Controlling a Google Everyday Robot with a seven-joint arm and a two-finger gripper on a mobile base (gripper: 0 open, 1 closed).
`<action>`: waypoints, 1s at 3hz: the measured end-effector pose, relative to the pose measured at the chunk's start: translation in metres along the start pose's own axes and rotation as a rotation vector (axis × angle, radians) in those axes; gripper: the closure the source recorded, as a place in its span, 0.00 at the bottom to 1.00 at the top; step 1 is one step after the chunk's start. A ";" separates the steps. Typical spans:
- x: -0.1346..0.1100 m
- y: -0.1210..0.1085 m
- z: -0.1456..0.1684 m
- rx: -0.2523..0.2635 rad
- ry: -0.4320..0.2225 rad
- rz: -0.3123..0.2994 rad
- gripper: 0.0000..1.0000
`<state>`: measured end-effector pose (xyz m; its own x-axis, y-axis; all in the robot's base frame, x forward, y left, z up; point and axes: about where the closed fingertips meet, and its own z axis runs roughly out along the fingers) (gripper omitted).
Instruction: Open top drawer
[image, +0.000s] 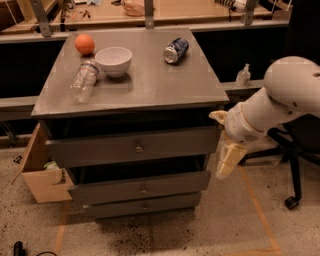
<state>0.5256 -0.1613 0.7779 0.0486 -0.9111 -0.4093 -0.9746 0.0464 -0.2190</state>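
The top drawer (100, 150) is the widest, tallest grey front of three in the grey cabinet, with a small round metal knob (138, 148) at its centre. A dark gap shows above it, under the cabinet top. My gripper (226, 157) hangs on the white arm (280, 100), just off the right end of the top drawer's front. It points downward, well to the right of the knob, and touches nothing that I can see.
On the cabinet top (150, 85) are an orange (84, 44), a white bowl (113, 60), a lying plastic bottle (83, 80) and a lying can (175, 50). Two shallower drawers (140, 189) sit below. A cardboard box (40, 170) stands at left, a chair base (290, 200) at right.
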 end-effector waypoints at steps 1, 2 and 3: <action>-0.008 -0.016 0.025 -0.022 0.017 -0.050 0.00; -0.014 -0.024 0.052 -0.049 0.037 -0.097 0.00; -0.020 -0.034 0.079 -0.057 0.051 -0.134 0.00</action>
<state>0.5748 -0.1121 0.7241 0.1698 -0.9272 -0.3339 -0.9710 -0.0995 -0.2174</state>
